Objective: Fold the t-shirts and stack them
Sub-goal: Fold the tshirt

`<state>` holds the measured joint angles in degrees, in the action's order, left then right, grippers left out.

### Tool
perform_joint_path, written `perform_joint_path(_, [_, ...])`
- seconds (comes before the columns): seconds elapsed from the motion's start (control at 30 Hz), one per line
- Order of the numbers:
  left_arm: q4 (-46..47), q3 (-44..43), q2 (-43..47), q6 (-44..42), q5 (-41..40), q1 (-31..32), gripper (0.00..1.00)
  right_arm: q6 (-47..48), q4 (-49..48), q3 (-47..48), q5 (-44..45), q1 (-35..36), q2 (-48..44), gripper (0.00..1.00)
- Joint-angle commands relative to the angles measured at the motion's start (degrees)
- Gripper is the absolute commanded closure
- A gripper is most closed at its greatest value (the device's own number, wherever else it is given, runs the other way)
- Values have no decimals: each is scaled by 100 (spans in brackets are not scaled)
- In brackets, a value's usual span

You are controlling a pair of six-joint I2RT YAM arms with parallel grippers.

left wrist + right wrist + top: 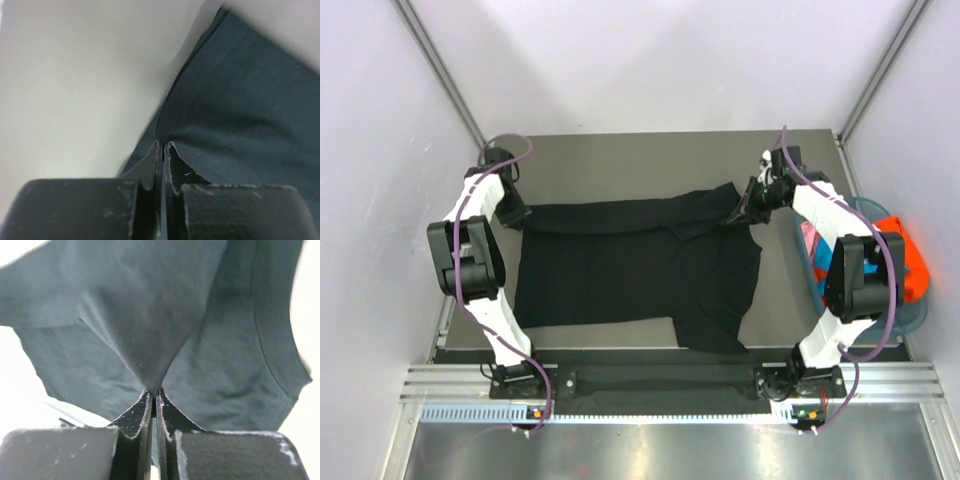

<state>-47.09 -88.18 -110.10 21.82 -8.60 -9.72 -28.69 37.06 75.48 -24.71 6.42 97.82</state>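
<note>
A black t-shirt [630, 265] lies spread across the grey table [620, 165], its far edge lifted between my two grippers. At the shirt's far left corner, my left gripper [518, 220] is shut on the cloth. The left wrist view shows its tips [164, 143] pinching a hemmed edge of the dark fabric [240, 125]. My right gripper [741, 211] is shut on the far right corner, near a sleeve. In the right wrist view the cloth [150, 315] hangs in a taut cone from the closed tips [154, 391]. An orange t-shirt [910, 258] and a pink one [809, 240] lie bunched in the basket.
A translucent blue-green basket [918, 318] stands at the table's right edge, just beside the right arm. White walls close in the table on the left, the right and behind. A metal rail runs along the near edge at the arm bases.
</note>
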Motion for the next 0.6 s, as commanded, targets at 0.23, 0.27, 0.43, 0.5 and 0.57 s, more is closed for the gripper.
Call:
perform_joint_path(0.23, [85, 688, 402, 68, 25, -13, 100, 399, -119, -683, 98, -44, -571, 100])
perform_joint_path(0.27, [95, 732, 393, 76, -1, -13, 100, 408, -137, -701, 98, -44, -554, 100])
perform_joint_path(0.43, [112, 671, 323, 103, 34, -13, 100, 460, -208, -658, 168, -44, -483, 100])
perform_joint_path(0.5, [104, 636, 253, 85, -1, -13, 100, 487, -199, -605, 168, -44, -431, 100])
perform_joint_path(0.57, [86, 618, 183, 59, -89, -22, 100, 522, -182, -544, 194, -44, -378, 100])
